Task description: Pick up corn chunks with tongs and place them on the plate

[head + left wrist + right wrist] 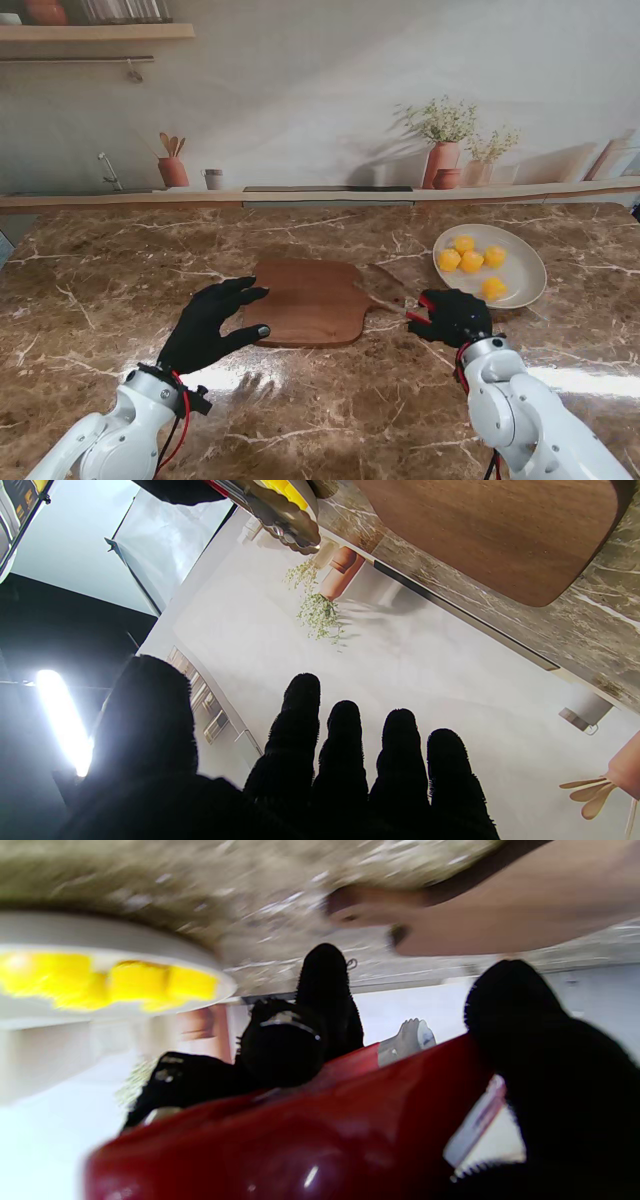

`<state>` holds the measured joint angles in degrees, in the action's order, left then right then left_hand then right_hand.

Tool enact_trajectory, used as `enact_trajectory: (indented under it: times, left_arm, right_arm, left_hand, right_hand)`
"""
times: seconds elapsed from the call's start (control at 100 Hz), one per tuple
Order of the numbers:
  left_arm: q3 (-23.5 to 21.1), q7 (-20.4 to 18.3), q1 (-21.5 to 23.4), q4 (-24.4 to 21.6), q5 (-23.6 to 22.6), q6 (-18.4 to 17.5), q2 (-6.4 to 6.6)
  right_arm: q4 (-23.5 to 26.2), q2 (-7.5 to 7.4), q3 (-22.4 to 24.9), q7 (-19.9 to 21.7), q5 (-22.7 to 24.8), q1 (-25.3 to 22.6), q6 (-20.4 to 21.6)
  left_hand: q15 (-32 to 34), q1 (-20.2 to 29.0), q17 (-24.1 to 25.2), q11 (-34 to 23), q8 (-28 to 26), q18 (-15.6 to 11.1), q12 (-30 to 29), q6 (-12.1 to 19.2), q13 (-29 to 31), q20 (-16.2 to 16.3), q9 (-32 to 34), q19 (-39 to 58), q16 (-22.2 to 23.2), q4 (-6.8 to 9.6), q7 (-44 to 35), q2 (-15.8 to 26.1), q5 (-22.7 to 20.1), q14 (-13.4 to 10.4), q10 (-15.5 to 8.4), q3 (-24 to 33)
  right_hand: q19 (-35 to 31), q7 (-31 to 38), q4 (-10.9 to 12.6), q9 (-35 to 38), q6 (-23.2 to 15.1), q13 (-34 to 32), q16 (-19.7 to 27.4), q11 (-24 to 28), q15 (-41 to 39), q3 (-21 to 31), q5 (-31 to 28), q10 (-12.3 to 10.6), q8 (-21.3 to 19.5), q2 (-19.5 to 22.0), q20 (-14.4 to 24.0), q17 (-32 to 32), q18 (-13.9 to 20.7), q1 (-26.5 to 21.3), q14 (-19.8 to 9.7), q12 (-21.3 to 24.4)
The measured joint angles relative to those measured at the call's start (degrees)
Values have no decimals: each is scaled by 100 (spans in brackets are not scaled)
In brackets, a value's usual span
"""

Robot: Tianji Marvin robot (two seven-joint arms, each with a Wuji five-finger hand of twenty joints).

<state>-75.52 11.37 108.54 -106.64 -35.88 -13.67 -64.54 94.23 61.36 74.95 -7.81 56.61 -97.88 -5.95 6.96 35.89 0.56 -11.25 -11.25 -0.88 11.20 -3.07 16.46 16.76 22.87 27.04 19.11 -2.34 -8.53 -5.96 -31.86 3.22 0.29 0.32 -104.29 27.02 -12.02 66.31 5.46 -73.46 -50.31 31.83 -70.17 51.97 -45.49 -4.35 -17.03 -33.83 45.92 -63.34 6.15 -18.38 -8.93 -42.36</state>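
My left hand (208, 325) hovers at the cutting board's (310, 300) seven o'clock edge, fingers spread, holding nothing. My right hand (458, 316) sits at the board's four o'clock, fingers wrapped round the red-handled tongs (392, 297), whose tips lie at the board's handle. Farther, at two o'clock, five corn chunks (471, 261) rest on the white plate (528, 280).

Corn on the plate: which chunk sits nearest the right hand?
The lone chunk by the plate's near rim, closest to the right hand. The other four cluster farther back.
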Motion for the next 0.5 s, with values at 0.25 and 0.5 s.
enact_trajectory:
  times: [0.25,0.5]
  left_arm:
    - [-19,117,35,20,-51,-51,-17]
    - [-133,189,187,-24,-125,-93,-35]
  right_arm:
    - [166,19,-298,-588,172,-573,934]
    - [164,-73,-271,-611,859,-925,2002]
  left_hand:
    - [0,0,0,0,0,0,-1,0,0,0,0,-1,0,0,0,0,0,0,0,0]
    - [0,0,0,0,0,0,-1,0,0,0,0,-1,-1,0,0,0,0,0,0,0]
  right_hand:
    - [0,0,0,0,0,0,0,1,7,0,0,1,-12,0,0,1,0,1,0,0]
    - [7,-23,0,-210,0,74,0,1,146,-15,56,53,-65,0,0,191,1,1,0,0]
